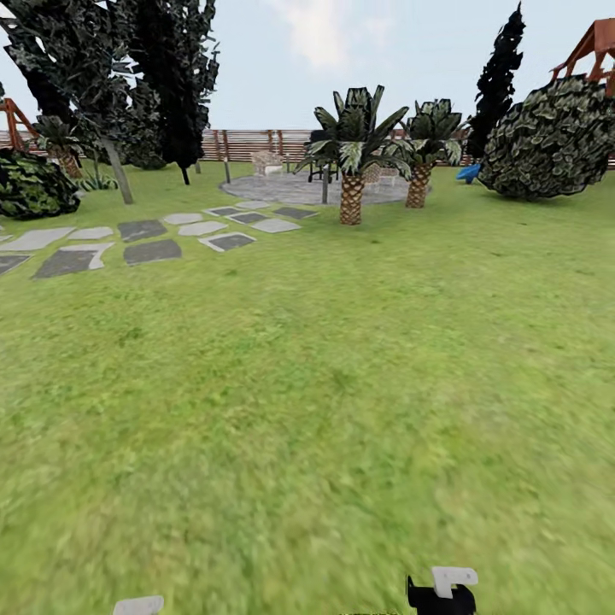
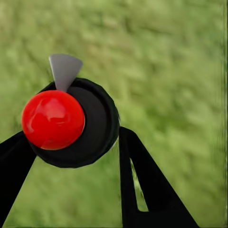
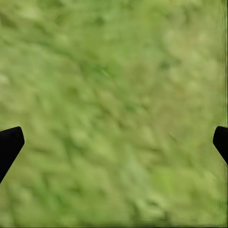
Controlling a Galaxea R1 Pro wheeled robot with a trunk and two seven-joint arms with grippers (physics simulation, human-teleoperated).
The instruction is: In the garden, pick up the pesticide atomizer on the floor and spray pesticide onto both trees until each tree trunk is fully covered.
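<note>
From our head we see the garden [image 1: 342, 359]: grass, palms [image 1: 352, 154] at 12 o'clock, grey stones [image 1: 145, 235] at 10. Our left wrist shows more: the left gripper [image 2: 76, 142] squeezes the pesticide atomizer [image 2: 71, 123], red top facing us. We read no words. Our right gripper [image 3: 114, 142] is wide apart, holding nothing.

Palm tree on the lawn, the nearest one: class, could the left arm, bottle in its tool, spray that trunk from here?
Probably not. The palm tree stands far off across open grass. Nothing blocks the way, but the left tool, shut on the bottle, hangs low over lawn.
</note>
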